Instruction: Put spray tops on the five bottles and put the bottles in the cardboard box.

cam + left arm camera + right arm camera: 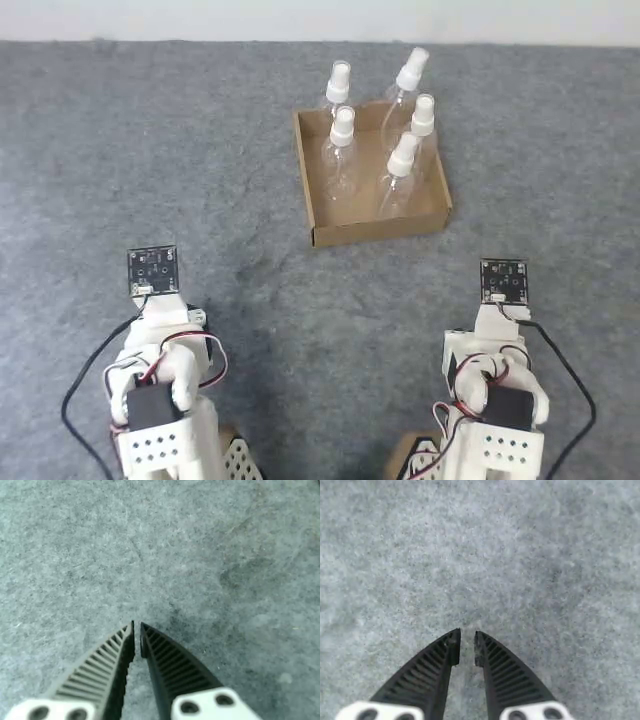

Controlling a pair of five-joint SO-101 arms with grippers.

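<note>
Left hand (137, 630), right hand (466, 637): both empty, nearly closed.
Five bottles (340, 165), each with one white spray top (343, 122), stand in one cardboard box (375, 232) on the counter (150, 150).

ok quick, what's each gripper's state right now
Left gripper: shut, holding nothing.
Right gripper: shut but for a thin gap at the tips, holding nothing.

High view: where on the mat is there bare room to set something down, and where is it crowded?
Bare mat lies left of the box, right of it, and in the wide strip between the box and the two arms. Crowded: the box itself, where the bottles stand close together.
</note>
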